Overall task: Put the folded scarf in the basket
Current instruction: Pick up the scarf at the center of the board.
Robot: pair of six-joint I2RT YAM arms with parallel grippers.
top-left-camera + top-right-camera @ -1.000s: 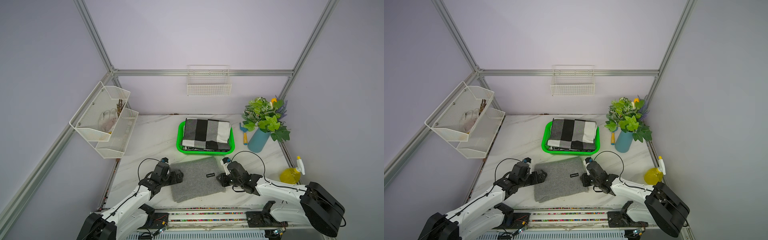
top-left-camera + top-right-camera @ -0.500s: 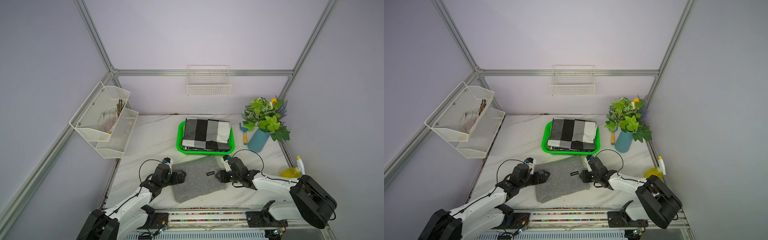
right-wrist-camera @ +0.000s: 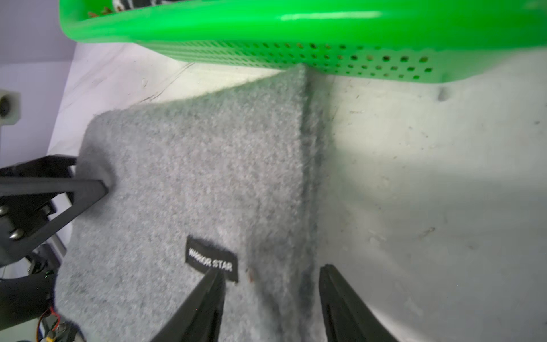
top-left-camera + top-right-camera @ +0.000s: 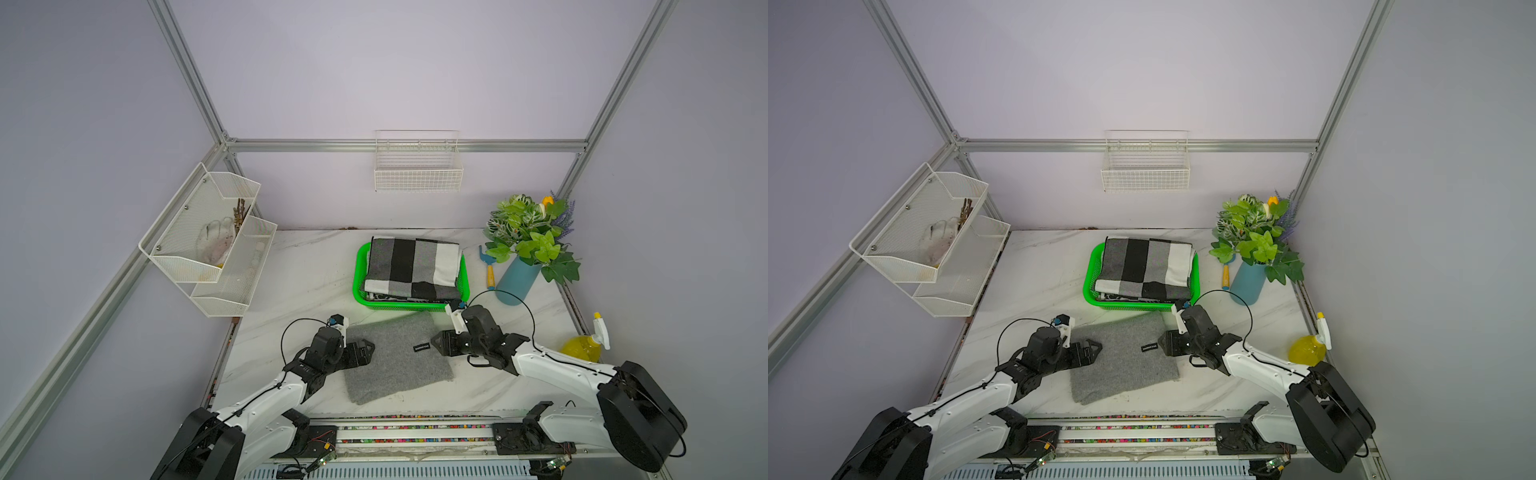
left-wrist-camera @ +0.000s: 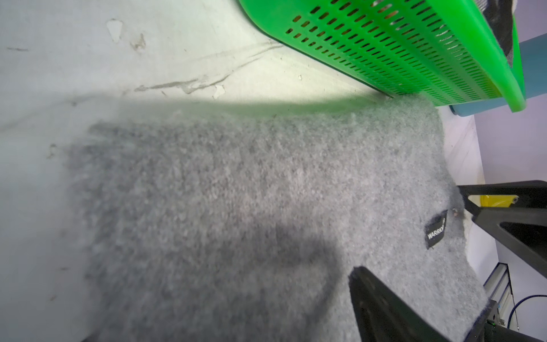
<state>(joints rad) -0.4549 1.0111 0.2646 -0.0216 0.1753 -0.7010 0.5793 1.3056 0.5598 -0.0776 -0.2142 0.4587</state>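
Soft, limp and probably light, the folded grey scarf [image 4: 395, 353] lies on the table [image 4: 299, 282] just before the green basket [image 4: 358, 270], best pinched at opposite edges, where the left end effector [image 4: 369, 350] gapes wide and the right end effector [image 4: 434, 343] straddles its edge, unclosed.

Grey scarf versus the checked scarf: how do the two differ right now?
The grey scarf is plain with a small black label; the checked scarf has black, grey and white blocks. The grey scarf lies flat on the table, its far corner against the basket; the checked scarf sits inside the basket. The grey scarf looks thinner, the checked scarf a thicker stack. Both are folded into rectangles.
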